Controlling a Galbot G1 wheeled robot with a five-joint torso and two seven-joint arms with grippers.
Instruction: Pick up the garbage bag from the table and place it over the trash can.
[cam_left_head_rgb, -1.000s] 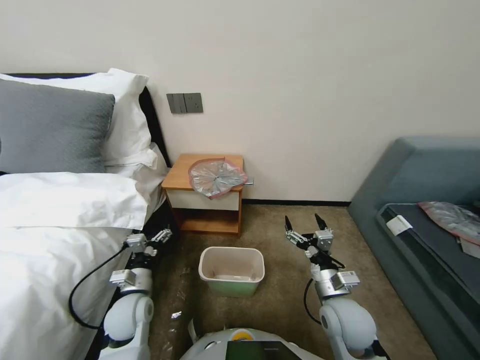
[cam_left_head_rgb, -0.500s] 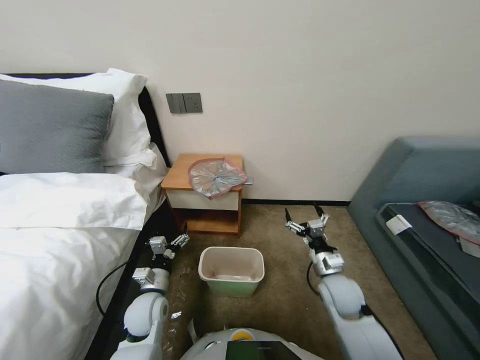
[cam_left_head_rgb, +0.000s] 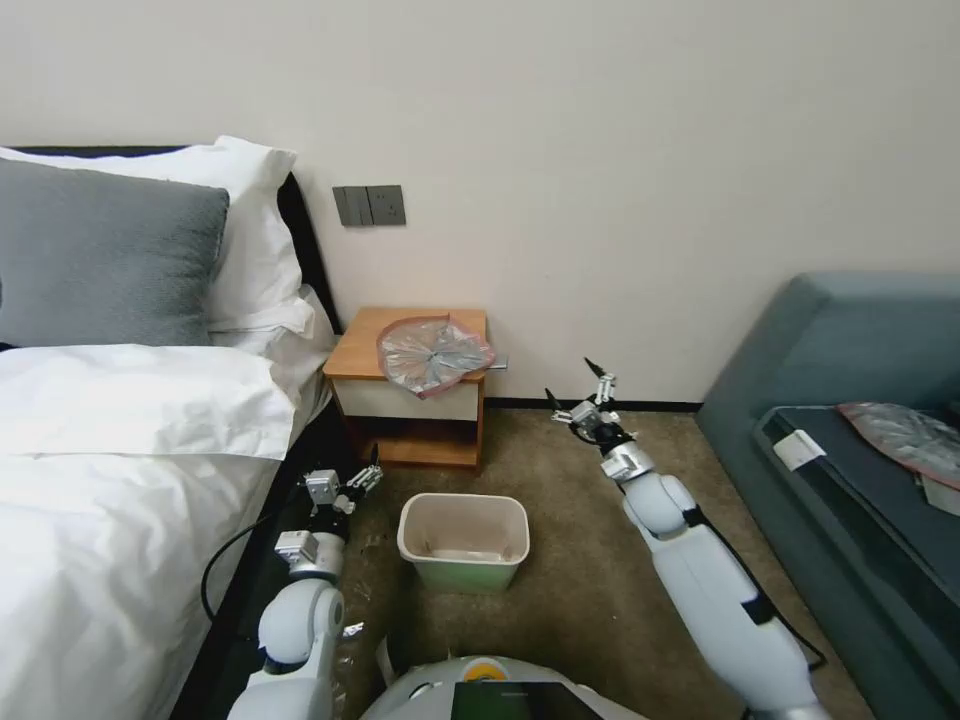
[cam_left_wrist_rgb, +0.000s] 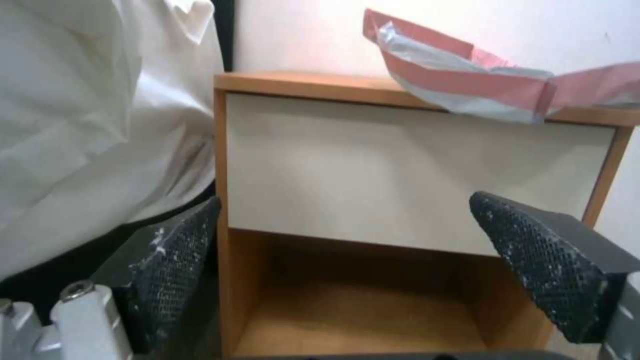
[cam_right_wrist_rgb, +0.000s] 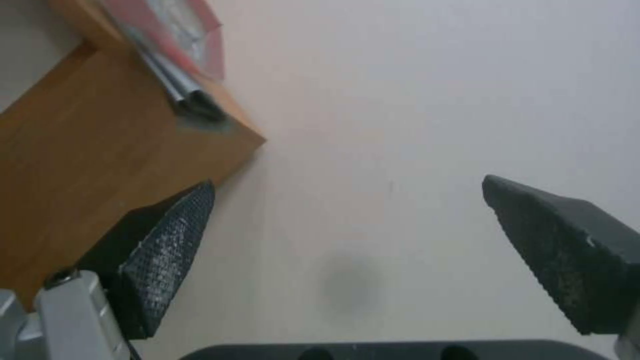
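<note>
The garbage bag (cam_left_head_rgb: 434, 355) lies crumpled on the table (cam_left_head_rgb: 362, 345), spread over the right half of the top, its pink-red rim hanging past the front edge above the white drawer front (cam_left_wrist_rgb: 413, 175) and reaching the right edge. The table stands against the wall, its left side just beside the bed (cam_left_head_rgb: 120, 470). On the carpet in front of the table, apart from it, sits the trash can (cam_left_head_rgb: 463, 542), upright with nothing over its cream rim. The right gripper (cam_left_head_rgb: 578, 390) is raised to the right of the table's right side, near the bag's level, its two fingers spread wide with nothing between them. The left gripper (cam_left_head_rgb: 368, 478) is low, between the bed and the trash can, facing the drawer front, fingers likewise wide apart and holding nothing.
</note>
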